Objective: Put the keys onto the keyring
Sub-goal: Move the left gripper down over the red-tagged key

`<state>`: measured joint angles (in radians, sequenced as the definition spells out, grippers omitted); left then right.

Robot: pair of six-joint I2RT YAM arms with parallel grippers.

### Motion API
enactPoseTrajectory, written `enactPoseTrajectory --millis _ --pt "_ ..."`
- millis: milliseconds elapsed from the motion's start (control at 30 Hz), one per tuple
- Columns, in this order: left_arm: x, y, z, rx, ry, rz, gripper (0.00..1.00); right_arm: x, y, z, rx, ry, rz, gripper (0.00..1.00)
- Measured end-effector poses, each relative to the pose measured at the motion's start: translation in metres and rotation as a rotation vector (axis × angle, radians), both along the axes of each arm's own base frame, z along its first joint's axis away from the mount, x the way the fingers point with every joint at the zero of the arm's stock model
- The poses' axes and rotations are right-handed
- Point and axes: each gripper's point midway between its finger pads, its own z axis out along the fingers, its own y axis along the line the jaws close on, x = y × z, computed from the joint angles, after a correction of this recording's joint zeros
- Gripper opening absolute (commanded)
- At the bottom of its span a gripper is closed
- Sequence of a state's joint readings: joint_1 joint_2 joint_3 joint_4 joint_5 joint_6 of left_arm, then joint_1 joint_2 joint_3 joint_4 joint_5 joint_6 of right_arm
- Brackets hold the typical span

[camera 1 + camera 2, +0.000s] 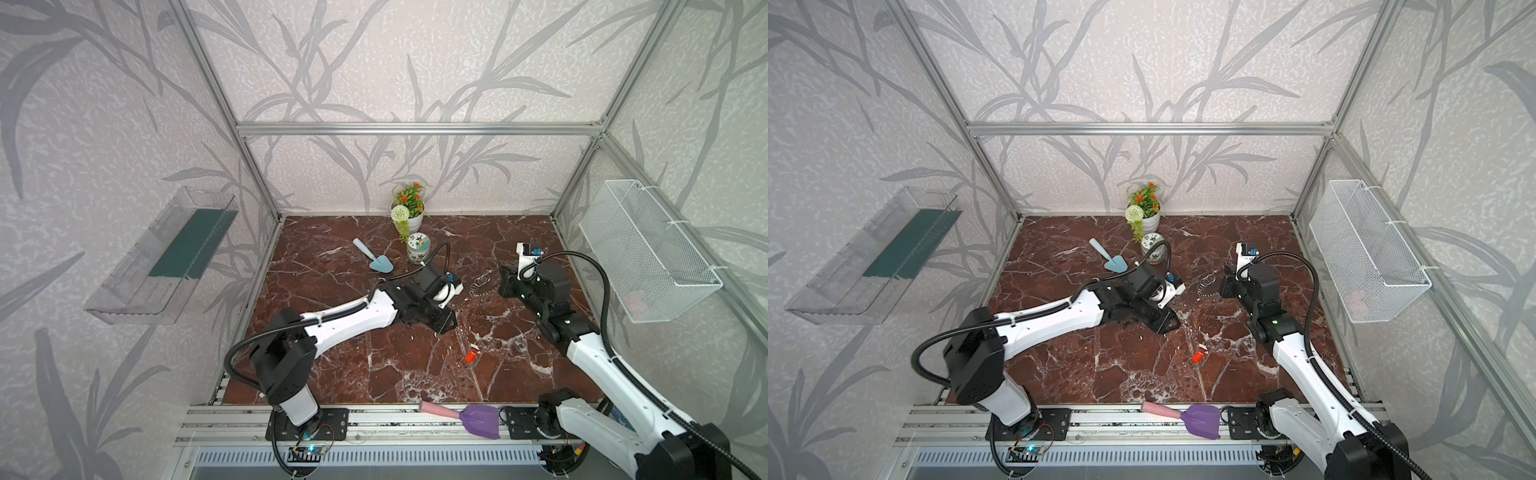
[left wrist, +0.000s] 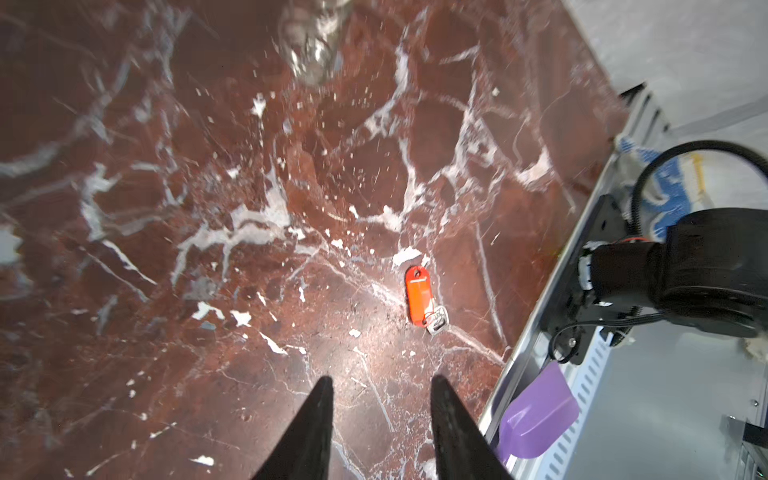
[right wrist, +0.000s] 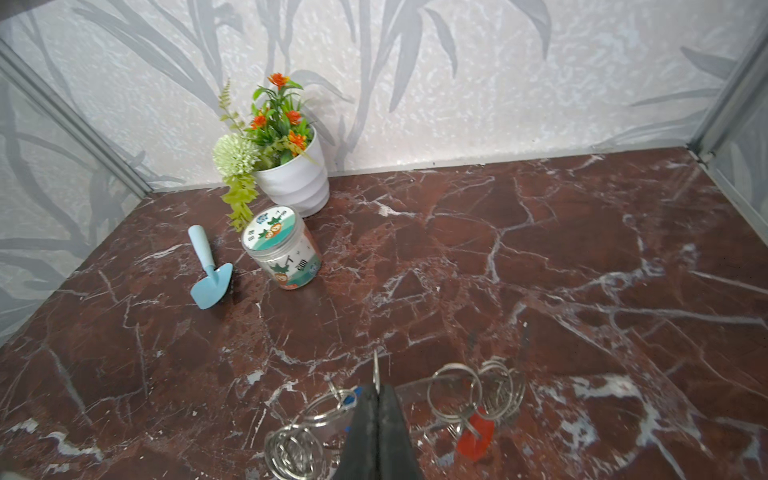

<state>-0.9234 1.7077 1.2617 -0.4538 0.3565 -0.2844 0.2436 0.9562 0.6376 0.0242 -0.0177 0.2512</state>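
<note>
1. A walled cell papered with grey leaves. The bench (image 1: 332,365) is red-brown marble veined with white, hard and glossy.
2. Nearest, well apart from the keyring (image 1: 481,284) on its near side, the red-orange key (image 2: 419,297) lies flat and alone. The left gripper (image 2: 382,382) hangs between it and the keyring, jaws partway apart with nothing in them.
3. The step in hand, as I judge it, is picking up that key. Set the jaws across the narrow width of the plastic head, go down until the tips meet the marble, then close. A flat tag on polished stone will likely skid if it is nudged from one side. Leave the metal end free for threading.
4. At the keyring, the right gripper (image 3: 377,388) has its jaws closed on one wire ring that stands up between the tips. It should hold that ring steady for the key.
5. The key has an oblong orange head with a hole at one end and a small silver piece at the other.
6. The keyring shows as a cluster of silver wire split rings; its grey disc is hard to make out. A sliver of blue, probably the blue key (image 3: 351,398), sits against the right jaws. A red piece (image 3: 476,436) lies among the rings, and I cannot tell what it is.
7. Beyond the keyring stand the patterned cup (image 1: 417,248), the blue trowel (image 1: 374,257) and the plant pot (image 1: 411,216), all out of the way.
</note>
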Motion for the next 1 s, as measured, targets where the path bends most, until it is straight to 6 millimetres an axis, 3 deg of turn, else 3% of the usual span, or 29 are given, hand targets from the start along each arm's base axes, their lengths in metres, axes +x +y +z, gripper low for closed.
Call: enactPoseTrajectory --millis 167,300,567,800,1000 --pt "-0.016 -0.020 -0.044 0.151 0.035 0.004 0.35 -0.007 -0.019 -0.011 -0.009 0.032 -0.067 0.00" --pt "-0.035 -0.029 -0.066 0.223 0.033 0.011 0.35 -0.012 -0.029 -0.018 -0.019 0.056 -0.102 0.00" --pt "-0.048 -0.052 -0.078 0.280 -0.025 0.078 0.44 -0.017 -0.043 -0.013 -0.011 0.043 -0.138 0.00" --pt "-0.054 -0.056 -0.089 0.351 -0.055 0.124 0.50 -0.027 -0.043 -0.018 0.004 0.037 -0.123 0.00" --pt "-0.058 -0.056 -0.094 0.396 -0.066 0.125 0.49 -0.029 -0.054 -0.023 0.019 0.045 -0.141 0.00"
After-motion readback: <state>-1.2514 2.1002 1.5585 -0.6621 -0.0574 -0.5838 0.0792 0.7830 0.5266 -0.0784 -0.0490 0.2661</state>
